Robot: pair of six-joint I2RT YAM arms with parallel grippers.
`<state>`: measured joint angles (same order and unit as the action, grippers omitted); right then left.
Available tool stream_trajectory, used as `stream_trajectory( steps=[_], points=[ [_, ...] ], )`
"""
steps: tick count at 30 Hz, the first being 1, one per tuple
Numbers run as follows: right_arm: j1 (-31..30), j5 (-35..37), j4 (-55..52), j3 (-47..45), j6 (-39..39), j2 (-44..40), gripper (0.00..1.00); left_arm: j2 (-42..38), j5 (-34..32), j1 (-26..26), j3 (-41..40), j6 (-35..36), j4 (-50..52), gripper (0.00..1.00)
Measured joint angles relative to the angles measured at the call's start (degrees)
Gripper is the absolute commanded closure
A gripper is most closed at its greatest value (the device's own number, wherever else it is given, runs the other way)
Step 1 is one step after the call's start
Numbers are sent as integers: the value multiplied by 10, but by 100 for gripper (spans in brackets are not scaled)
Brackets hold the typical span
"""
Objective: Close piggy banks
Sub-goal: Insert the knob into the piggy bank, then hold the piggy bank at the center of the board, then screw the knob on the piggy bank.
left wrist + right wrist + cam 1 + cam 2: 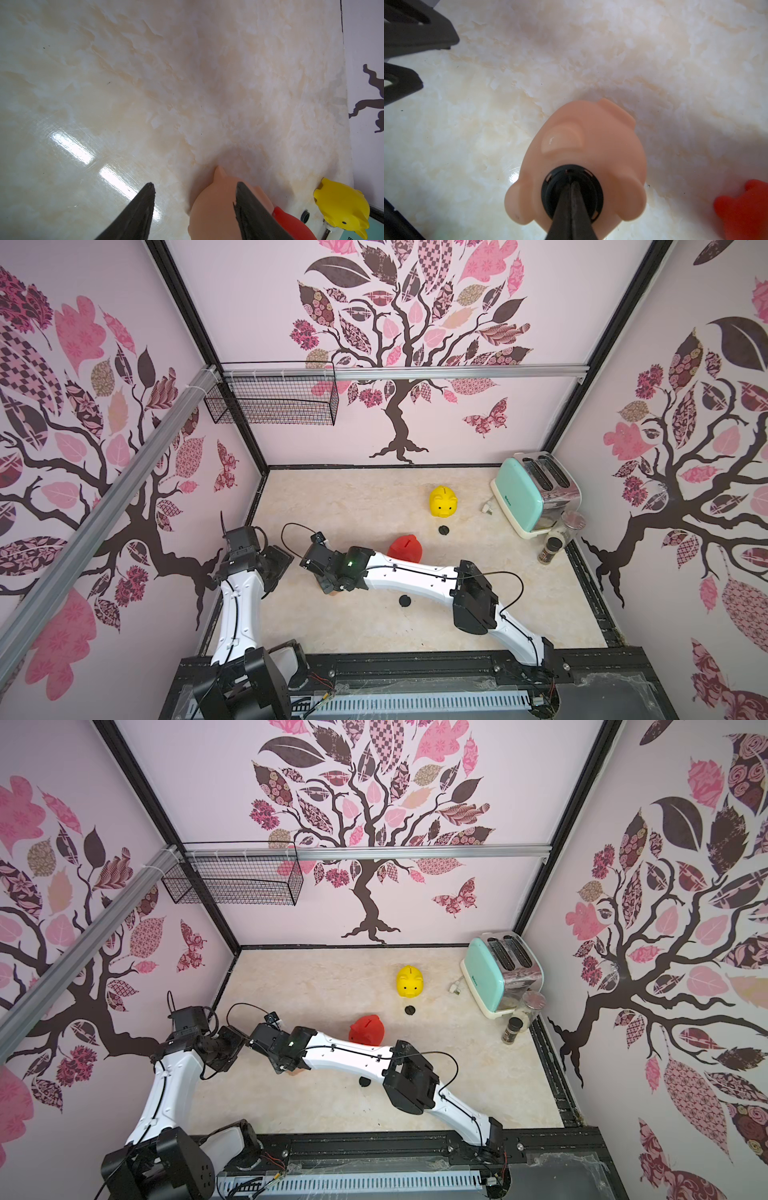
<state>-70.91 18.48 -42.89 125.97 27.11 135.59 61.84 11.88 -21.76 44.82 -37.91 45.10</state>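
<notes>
peach bank (pixel 583 145): belly up on counter (pixel 353 497), black plug (pixel 548 187) in its hole
right hand (pixel 571 184): clenched, tips on that plug
left hand (pixel 195 185): released, empty, just beside peach bank
red bank (pixel 405 548), yellow bank (pixel 443 501): farther back, loose plugs (pixel 444 530) nearby

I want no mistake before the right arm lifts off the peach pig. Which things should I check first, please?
1. Black plug sits in peach pig belly hole: ok.
2. Plug pressed fully flush: cannot tell.
3. Right gripper jaws shut, tips on plug: ok.
4. Left gripper jaws open; steadying the pig: cannot tell.
5. Two spare plugs lie free: ok.
6. Red pig, yellow pig closed: cannot tell.
</notes>
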Motion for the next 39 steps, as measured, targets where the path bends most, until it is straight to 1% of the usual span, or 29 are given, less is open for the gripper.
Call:
stream_trajectory(
  steps=[9,18,27,33,39],
  points=[
    [-2,7,10,-9,-49,-1,100,0,5,0,0,0,0,35],
    [-4,12,94,-101,-128,-43,100,10,20,0,0,2,-1,35],
    [-3,1,166,-171,-202,-74,100,10,30,0,0,3,-5,35],
    [-2,-18,189,-188,-250,-80,100,17,69,0,-8,5,-24,35],
    [9,-58,229,-241,-281,-109,100,43,134,0,-22,9,-49,34]
  ],
)
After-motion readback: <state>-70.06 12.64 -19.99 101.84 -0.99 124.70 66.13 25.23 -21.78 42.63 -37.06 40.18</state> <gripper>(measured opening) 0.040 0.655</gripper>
